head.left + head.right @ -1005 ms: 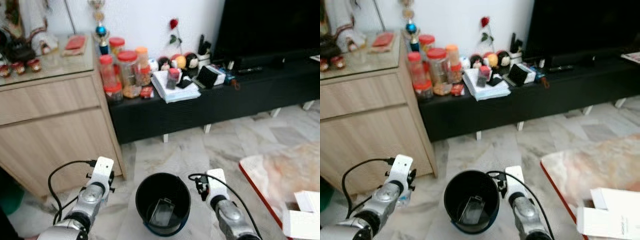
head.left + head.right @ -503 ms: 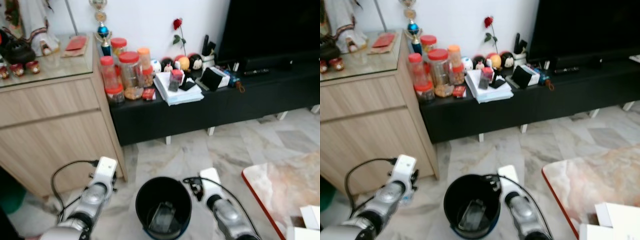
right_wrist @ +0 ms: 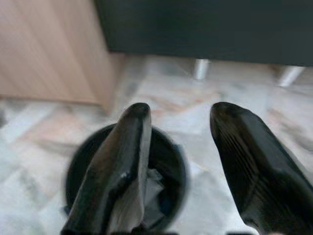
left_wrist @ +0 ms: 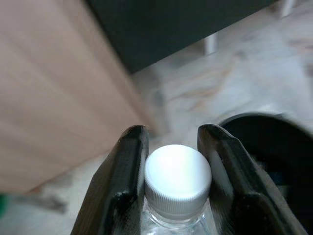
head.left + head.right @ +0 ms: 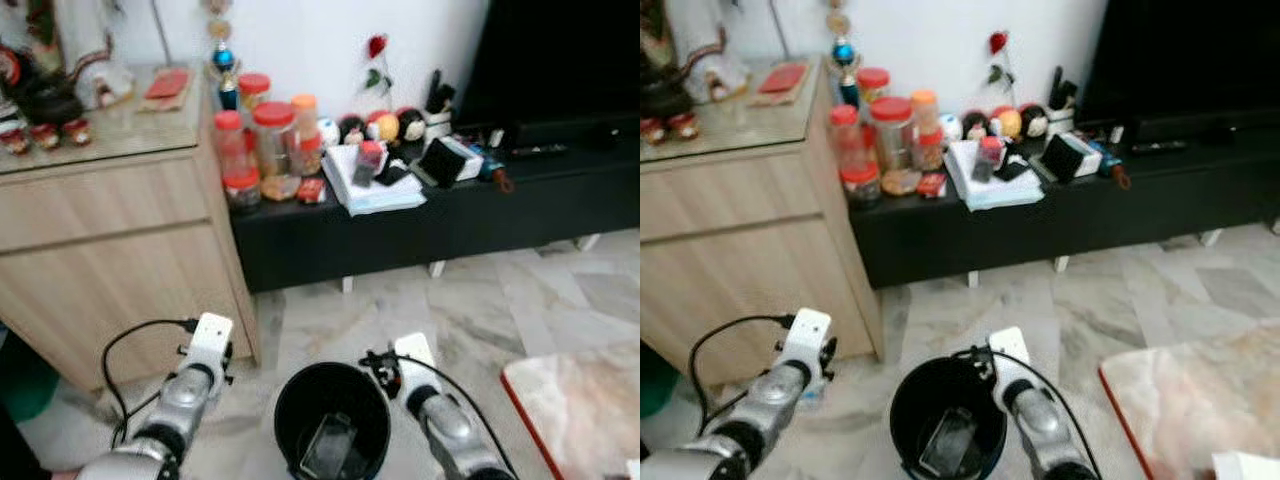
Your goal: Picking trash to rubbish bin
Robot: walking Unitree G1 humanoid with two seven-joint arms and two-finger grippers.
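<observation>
A black rubbish bin [image 5: 290, 400] stands on the marble floor between my two arms, with a flat piece of clear trash [image 5: 326, 446] lying inside it. My left gripper [image 4: 173, 142] is shut on a clear plastic bottle with a white cap [image 4: 177, 179], low beside the wooden cabinet and left of the bin [image 4: 274, 142]. The right gripper [image 3: 181, 115] is open with nothing between its fingers [image 3: 122, 161]. It hangs over the right side of the bin [image 3: 171, 161].
A wooden cabinet [image 5: 110, 250] stands close on the left. A low black TV bench [image 5: 420, 225] runs along the wall, loaded with jars, papers and small items. A red-edged mat [image 5: 575, 410] lies at the right. Bare marble floor [image 5: 440, 300] lies between bench and bin.
The whole picture has shifted, so the camera has moved; the mat has slid toward the right edge. The right gripper has moved closer to the bin; the left arm and the bin keep about the same places relative to each other.
</observation>
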